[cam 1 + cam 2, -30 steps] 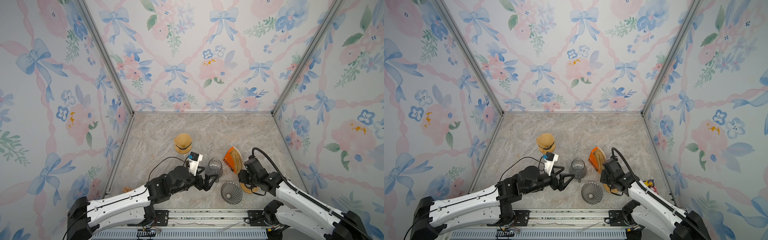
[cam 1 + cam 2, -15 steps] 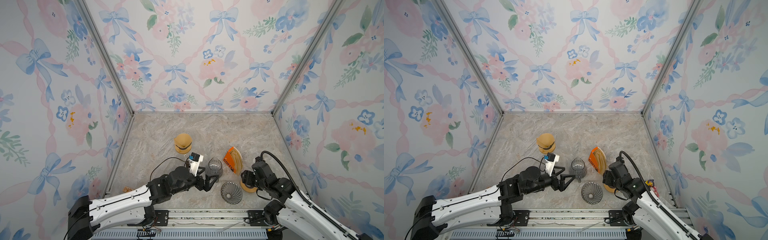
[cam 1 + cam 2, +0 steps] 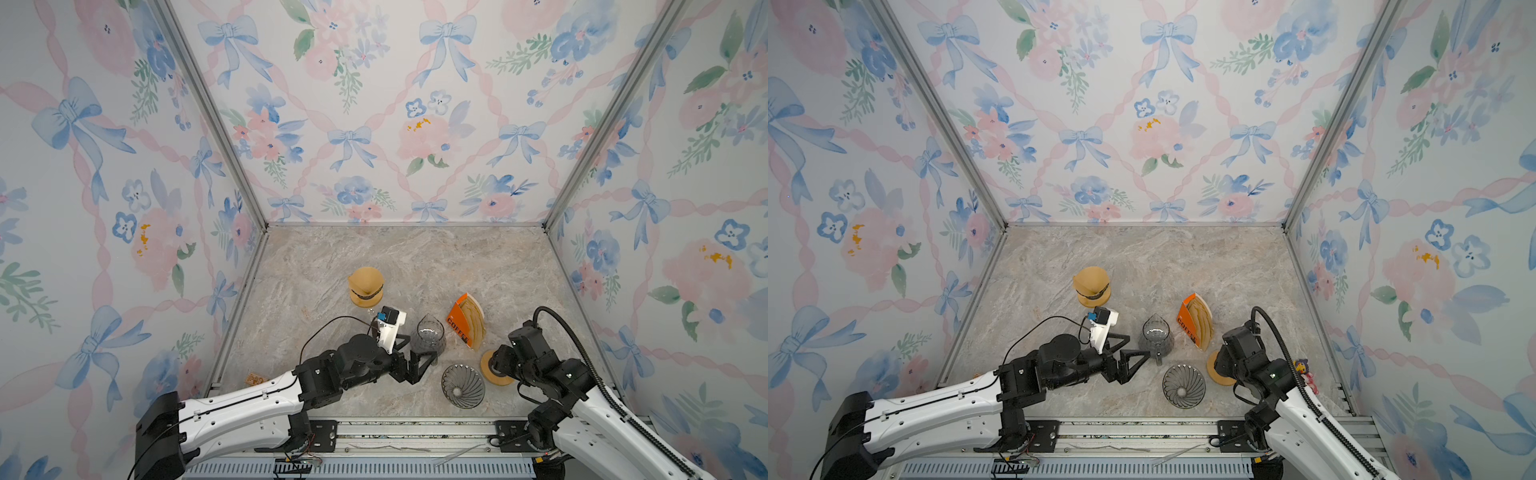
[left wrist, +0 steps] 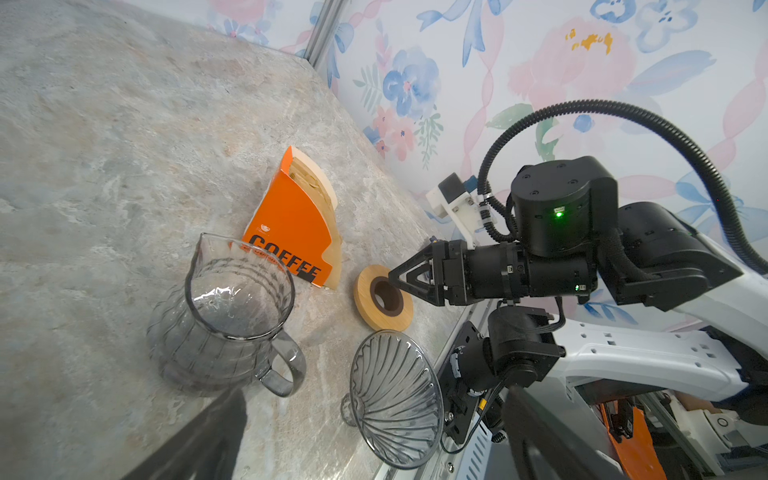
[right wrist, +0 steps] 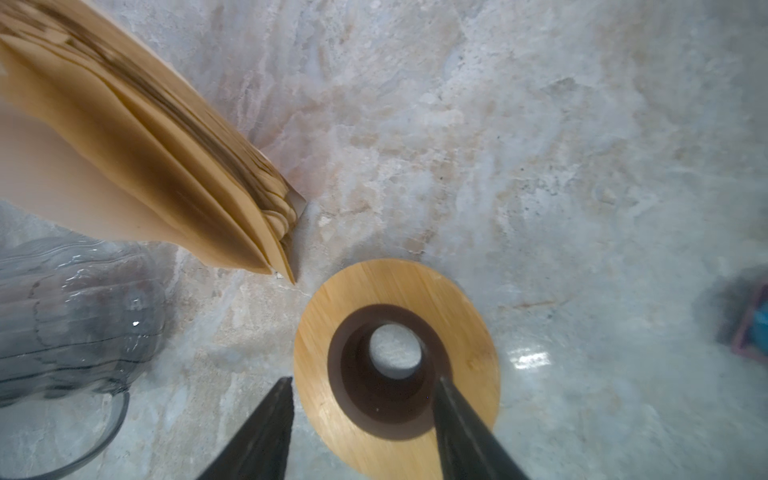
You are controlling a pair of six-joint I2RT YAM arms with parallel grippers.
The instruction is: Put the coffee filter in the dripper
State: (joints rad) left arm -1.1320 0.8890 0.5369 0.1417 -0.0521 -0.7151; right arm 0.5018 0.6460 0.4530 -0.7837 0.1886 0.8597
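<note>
The clear ribbed glass dripper (image 3: 462, 386) (image 4: 395, 399) stands upright near the front edge. Tan coffee filters stand in an orange pack (image 3: 459, 322) (image 4: 291, 224) (image 5: 137, 158) just behind it. My left gripper (image 3: 423, 347) (image 4: 374, 432) is open and empty beside the glass carafe (image 3: 428, 336), and it faces the dripper. My right gripper (image 5: 363, 380) (image 4: 392, 276) is open just over a wooden ring (image 5: 469, 316) (image 3: 488, 376). One finger is outside the ring's rim and the other is at the edge of its hole. No filter is held.
A tan cone on a wooden base (image 3: 365, 284) stands further back on the left. A small toy (image 3: 1304, 372) lies by the right wall. The metal rail (image 3: 415, 428) runs along the front edge, close to the dripper.
My right arm has lifted its elbow and swung right, and its gripper now points down at the wooden ring. The ring, the filter pack and the left arm have not moved.
</note>
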